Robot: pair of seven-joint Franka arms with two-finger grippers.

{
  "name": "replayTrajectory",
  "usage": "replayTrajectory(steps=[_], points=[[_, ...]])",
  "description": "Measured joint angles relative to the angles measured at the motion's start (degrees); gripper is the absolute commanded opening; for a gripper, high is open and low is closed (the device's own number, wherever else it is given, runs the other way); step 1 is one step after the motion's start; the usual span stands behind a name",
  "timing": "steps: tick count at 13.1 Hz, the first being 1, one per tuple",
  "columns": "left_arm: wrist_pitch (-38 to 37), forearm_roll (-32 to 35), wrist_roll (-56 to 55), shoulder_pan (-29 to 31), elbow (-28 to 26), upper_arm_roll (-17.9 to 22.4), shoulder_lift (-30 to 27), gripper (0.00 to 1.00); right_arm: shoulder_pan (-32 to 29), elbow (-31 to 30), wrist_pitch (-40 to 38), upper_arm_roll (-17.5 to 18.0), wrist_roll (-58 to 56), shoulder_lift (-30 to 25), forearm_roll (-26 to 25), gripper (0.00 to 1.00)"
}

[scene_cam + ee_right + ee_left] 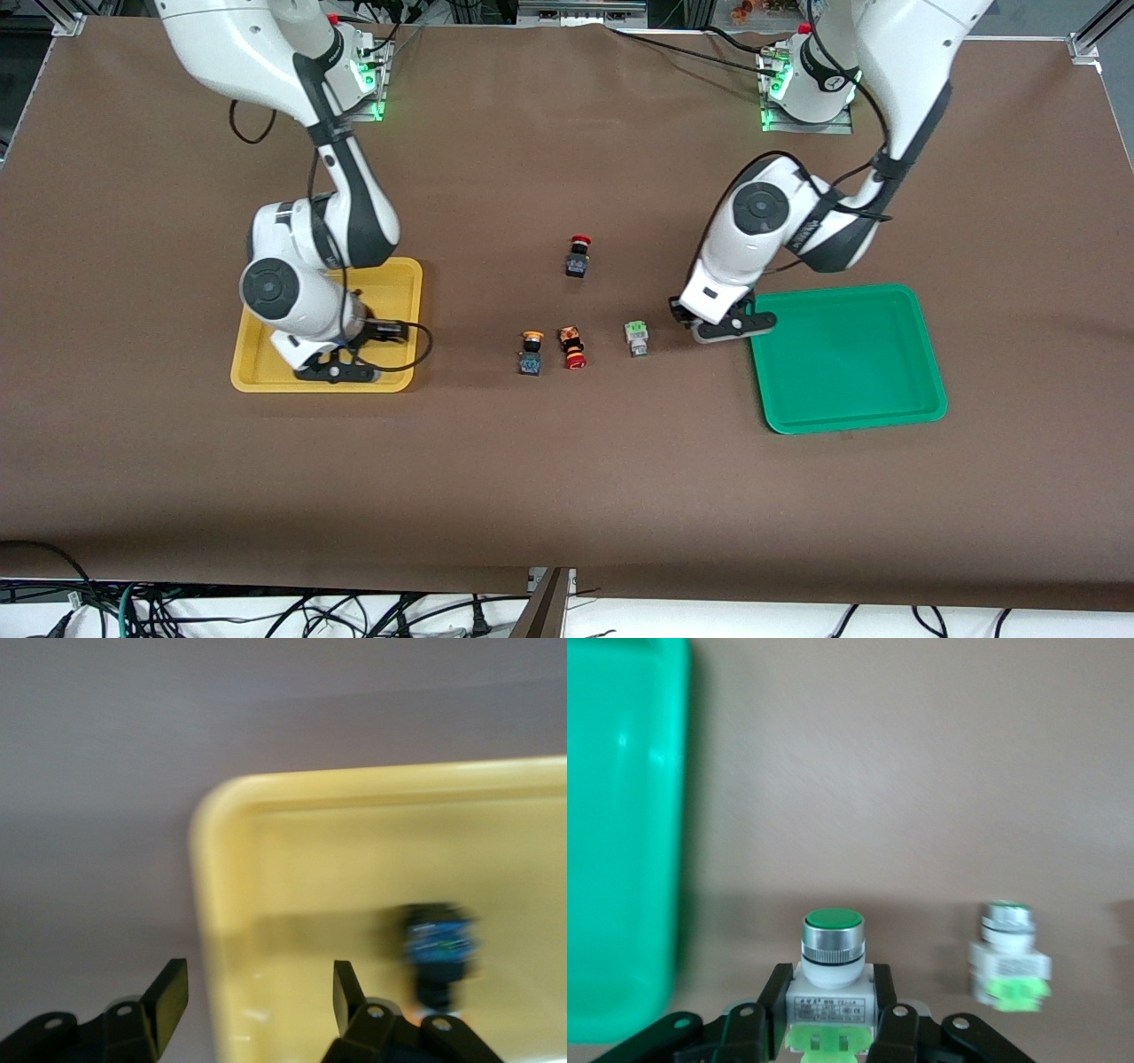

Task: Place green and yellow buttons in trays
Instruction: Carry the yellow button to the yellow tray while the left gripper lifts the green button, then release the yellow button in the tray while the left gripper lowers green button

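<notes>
A green button [832, 970] is clamped in the left gripper [832, 1010] just beside the green tray [846, 359], so releasing early would drop it on the counter [567, 478]; the right gripper [257, 992], fingers apart, hangs over the yellow tray [354, 859].

The green-capped button [832, 970] clamped in the left gripper [831, 1014] carries a small white label with printed characters, too blurred to read. No other text is legible anywhere.

Glossy smooth plastic green tray [848, 359] and yellow tray [403, 275] lie on a matt brown table cover [567, 478].
</notes>
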Motion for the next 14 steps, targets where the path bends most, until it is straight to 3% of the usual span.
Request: replayTrajectory(steps=[2, 5, 8, 11, 13, 14], points=[[-2.51, -0.09, 8.49, 3.03, 0.0, 1.54, -1.67, 0.0, 1.45, 3.54, -0.07, 3.75, 11.07, 1.17, 1.05, 0.75], [-4.02, -7.14, 28.26, 4.31, -0.03, 11.06, -2.77, 0.0, 4.3, 10.79, 1.98, 8.07, 21.05, 7.21, 1.06, 0.75], [-4.13, -20.96, 52.52, 4.83, -0.57, 22.38, -2.63, 0.0, 7.23, 17.38, 7.66, 8.35, 22.72, 14.34, 1.06, 0.75], [-4.47, -23.36, 60.58, 5.23, -1.93, 26.43, -2.47, 0.0, 8.6, 18.89, 11.37, 8.34, 22.67, 17.6, -2.18, 0.74], [-4.42, -23.36, 60.75, 5.14, -2.84, 27.13, -1.68, 0.05, 9.12, 18.9, 11.66, 8.34, 22.69, 18.16, -3.85, 0.6], [-4.34, -23.36, 60.75, 5.14, -2.93, 27.4, -1.14, 0.11, 9.19, 18.9, 11.66, 8.34, 22.69, 18.39, -4.22, 0.41]])
